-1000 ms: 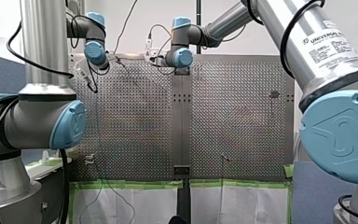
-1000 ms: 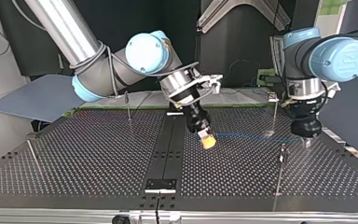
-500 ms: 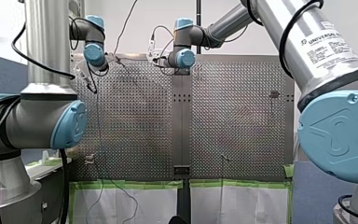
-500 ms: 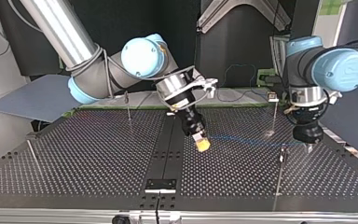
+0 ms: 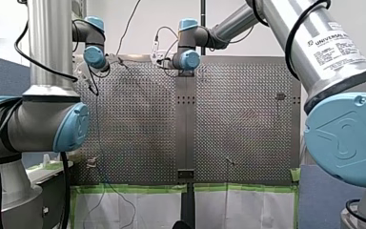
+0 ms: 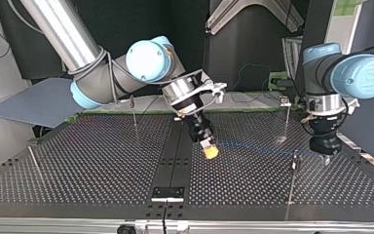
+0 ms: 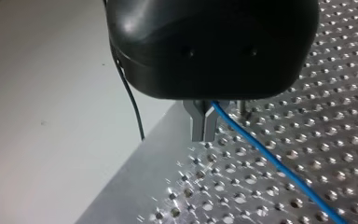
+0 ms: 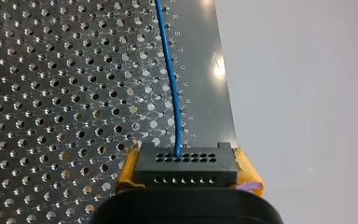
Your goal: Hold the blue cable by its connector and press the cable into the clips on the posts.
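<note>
Blue thin cable (image 8: 170, 79) tightens: my left hand (image 7: 203, 133), pinched on it, has shifted beside the slim metal post (image 6: 292, 180); my right hand (image 6: 209, 151) stays clamped on the black connector (image 8: 182, 168), so clipping likely comes next.

The cable (image 8: 170, 70) is blue; its connector (image 8: 185, 164) black; my right pincer (image 8: 187, 171) wears yellow pads (image 8: 127, 171); the desk (image 8: 51, 93) silver and perforated

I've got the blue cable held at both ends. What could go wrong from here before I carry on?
1. The blue cable runs nearly straight from the connector in my right end effector to my left end effector; pulling further apart might strain it at the connector.
2. My left end effector hangs close to a post and might knock it.
</note>
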### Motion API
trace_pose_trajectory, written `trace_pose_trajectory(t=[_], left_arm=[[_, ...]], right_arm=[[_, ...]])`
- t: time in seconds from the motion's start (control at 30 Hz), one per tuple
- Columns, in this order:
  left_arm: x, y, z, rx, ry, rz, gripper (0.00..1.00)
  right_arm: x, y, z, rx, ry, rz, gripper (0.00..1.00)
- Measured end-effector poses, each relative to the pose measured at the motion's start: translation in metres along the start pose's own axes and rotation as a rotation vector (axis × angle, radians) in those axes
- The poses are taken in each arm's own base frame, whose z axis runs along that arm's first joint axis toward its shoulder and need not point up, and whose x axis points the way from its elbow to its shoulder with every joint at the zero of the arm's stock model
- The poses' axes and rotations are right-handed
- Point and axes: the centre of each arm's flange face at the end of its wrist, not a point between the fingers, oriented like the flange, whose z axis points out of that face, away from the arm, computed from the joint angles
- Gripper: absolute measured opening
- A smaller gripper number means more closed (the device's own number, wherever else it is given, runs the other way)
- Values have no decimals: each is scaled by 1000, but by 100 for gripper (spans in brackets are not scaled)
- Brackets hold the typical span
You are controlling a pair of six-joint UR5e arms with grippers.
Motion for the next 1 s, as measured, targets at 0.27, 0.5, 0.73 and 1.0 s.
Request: trace_pose_trajectory(t=[0.27, 0.5, 0.73, 1.0], left_arm=[[-3, -5, 6, 26, -2, -4, 0], [6, -3, 22, 28, 14, 9, 0], [6, -4, 29, 36, 3, 7, 0], [3, -6, 31, 43, -4, 3, 0]], right_arm=[[0, 3, 0, -4, 0, -1, 0], [0, 10, 1, -13, 0, -2, 0], [0, 18, 2, -25, -1, -5, 0], [1, 33, 3, -44, 0, -9, 0]])
